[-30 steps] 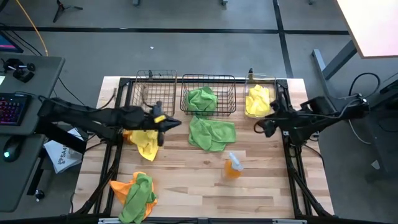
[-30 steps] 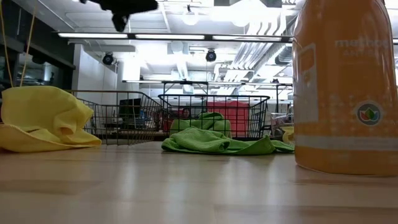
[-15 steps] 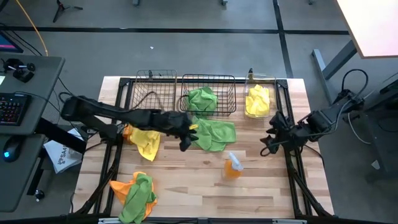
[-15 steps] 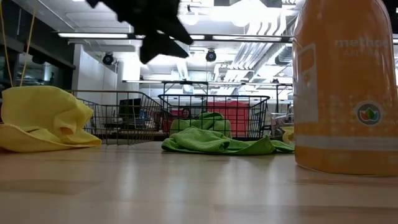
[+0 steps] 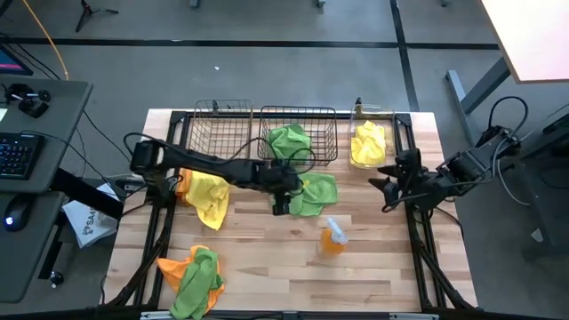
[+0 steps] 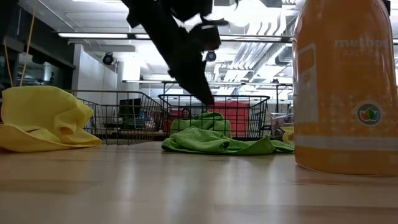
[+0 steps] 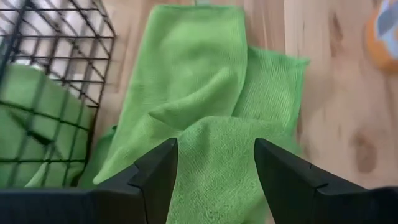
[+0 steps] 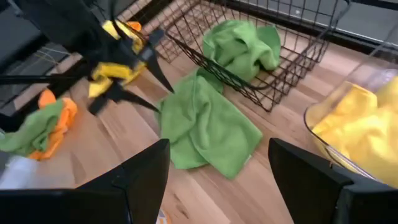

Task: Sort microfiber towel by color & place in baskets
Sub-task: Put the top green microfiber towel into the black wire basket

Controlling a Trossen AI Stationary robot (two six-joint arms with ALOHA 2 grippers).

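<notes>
From above, you have the left gripper reached out over the middle of the tabletop, fingers half open above the loose green towel. That towel lies crumpled just in front of the middle wire basket, its long axis running roughly along the table's width. Another green towel sits inside that basket. The left wire basket stands at the far edge, and the clear bin near the far right corner holds a yellow towel. A loose yellow towel lies near the left edge; an orange and green pile sits at the near left corner. The right gripper waits near the right edge, fingers apart.

At table height, your left arm comes down over the green towel; the spray bottle fills the right.

Your left wrist camera shows both fingers parted over the green towel.

Your right wrist camera shows its fingers wide, the green towel beyond.
</notes>
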